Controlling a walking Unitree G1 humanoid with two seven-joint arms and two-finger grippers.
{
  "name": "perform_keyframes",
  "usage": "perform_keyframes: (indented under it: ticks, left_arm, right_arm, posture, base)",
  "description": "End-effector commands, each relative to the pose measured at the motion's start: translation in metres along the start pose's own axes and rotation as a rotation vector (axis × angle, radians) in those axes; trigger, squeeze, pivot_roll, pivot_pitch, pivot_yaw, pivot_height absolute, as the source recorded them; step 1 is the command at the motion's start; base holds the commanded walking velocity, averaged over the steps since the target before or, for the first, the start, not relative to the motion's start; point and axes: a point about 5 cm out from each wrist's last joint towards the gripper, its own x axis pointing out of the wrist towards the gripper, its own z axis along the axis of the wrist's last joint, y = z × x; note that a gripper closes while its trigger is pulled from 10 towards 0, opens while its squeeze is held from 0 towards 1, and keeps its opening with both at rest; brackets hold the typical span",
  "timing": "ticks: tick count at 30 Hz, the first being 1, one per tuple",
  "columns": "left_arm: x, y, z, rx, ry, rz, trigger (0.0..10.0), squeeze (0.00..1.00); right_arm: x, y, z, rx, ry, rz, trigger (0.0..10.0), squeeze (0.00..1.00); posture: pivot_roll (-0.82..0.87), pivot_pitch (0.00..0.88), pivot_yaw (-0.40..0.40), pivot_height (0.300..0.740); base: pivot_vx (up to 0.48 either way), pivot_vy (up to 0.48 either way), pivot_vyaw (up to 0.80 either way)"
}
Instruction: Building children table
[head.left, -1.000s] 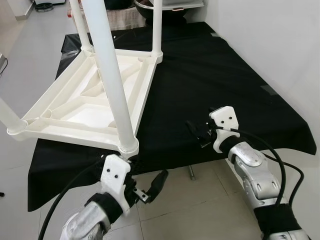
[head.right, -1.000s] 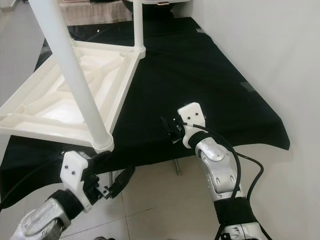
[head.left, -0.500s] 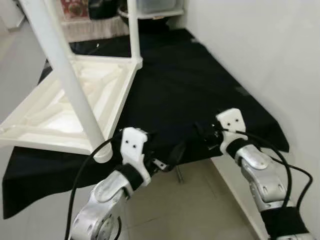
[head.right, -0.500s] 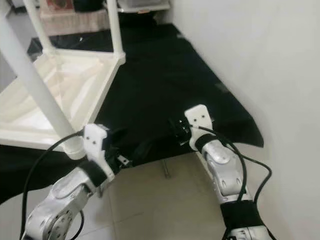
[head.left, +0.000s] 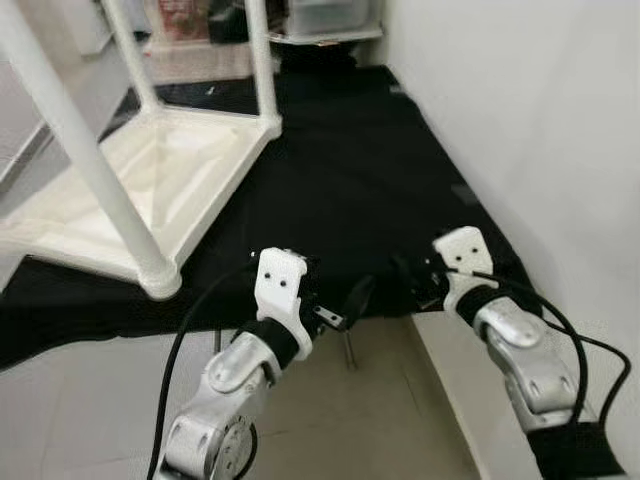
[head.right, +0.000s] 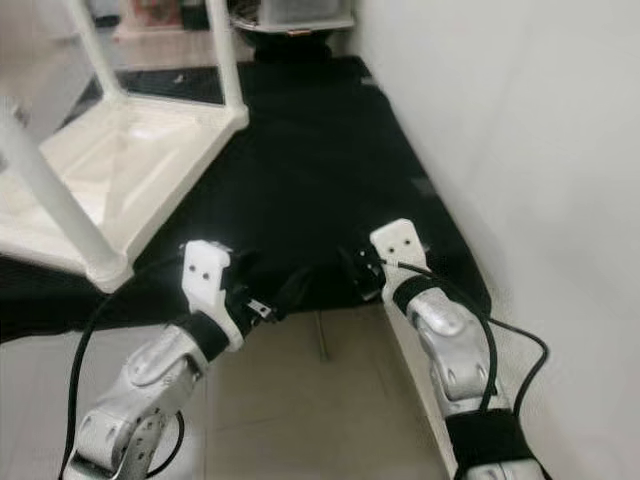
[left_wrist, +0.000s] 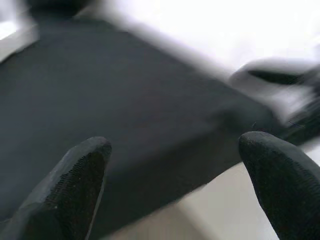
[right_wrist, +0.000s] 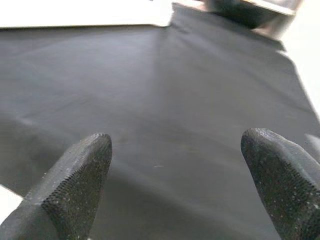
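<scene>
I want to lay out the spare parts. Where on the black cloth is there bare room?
The black cloth lies bare between the upturned white table and the wall, down to its near edge, where the open left gripper and right gripper hover. The cloth's left side is crowded by the table.

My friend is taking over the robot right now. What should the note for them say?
Left gripper: open, empty, at the near edge of the black cloth.
Right gripper: open, empty, at the same edge, closer to the wall.
Children's table: upside down on the cloth, to the robot's left; legs stand in the three corners in view.
Left: neither gripper touches the table; turning it upright looks likely next.
</scene>
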Motion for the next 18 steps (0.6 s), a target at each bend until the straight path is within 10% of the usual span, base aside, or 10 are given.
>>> perform_keyframes:
  ticks: [1,12,18]
  left_arm:
    - [-0.005,0.012,-0.013,0.058,0.054,0.077,10.0,0.00]
    - [-0.022,0.027,-0.027,0.214,0.090,0.122,10.0,0.00]
    - [-0.016,0.024,-0.023,0.228,0.049,0.105,10.0,0.00]
  right_arm:
    - [-0.002,0.002,-0.012,0.023,0.033,-0.031,10.0,0.00]
    - [-0.025,0.008,-0.048,0.354,0.084,-0.251,10.0,0.00]
    - [-0.024,0.011,-0.046,0.317,0.079,-0.241,10.0,0.00]
  posture:
    - [0.05,0.126,-0.016,0.740]
    - [0.05,0.113,-0.019,0.740]
    - [0.04,0.113,-0.010,0.740]
  base:
    - [0.000,0.000,0.80]
    - [0.000,0.000,0.59]
    - [0.262,0.000,0.00]
